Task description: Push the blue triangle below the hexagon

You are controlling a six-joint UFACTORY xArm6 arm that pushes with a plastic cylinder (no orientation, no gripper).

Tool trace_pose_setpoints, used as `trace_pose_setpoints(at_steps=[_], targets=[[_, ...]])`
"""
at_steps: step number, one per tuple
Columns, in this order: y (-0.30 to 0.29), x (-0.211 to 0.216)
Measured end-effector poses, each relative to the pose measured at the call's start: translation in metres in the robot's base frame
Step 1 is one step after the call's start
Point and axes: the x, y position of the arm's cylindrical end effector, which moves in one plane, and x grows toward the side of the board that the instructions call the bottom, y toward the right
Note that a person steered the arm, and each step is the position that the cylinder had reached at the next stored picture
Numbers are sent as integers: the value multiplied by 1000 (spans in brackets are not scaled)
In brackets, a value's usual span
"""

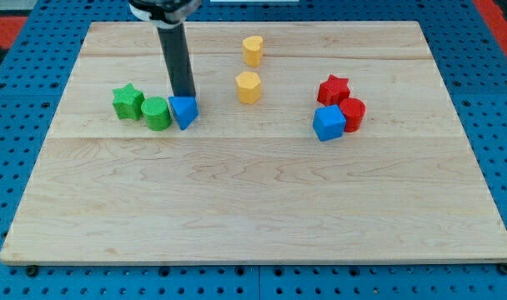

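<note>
The blue triangle [184, 112] lies on the wooden board [253, 208] at the view's left of centre, touching the green cylinder [157, 113]. The yellow hexagon [248, 87] sits up and to the right of it, a short way off. My rod comes down from the view's top, and my tip [185, 97] rests at the triangle's top edge, touching it from behind.
A green star [128, 101] lies left of the green cylinder. A yellow heart [253, 50] sits above the hexagon. At the view's right, a red star [333, 88], a red cylinder [352, 113] and a blue cube [328, 122] cluster together.
</note>
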Motion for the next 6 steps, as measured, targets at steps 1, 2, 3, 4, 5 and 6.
trace_pose_setpoints(at_steps=[1, 2, 3, 4, 5, 6], targets=[[0, 11], [2, 44], [-3, 66], [-52, 81], [-91, 96], [-40, 129]])
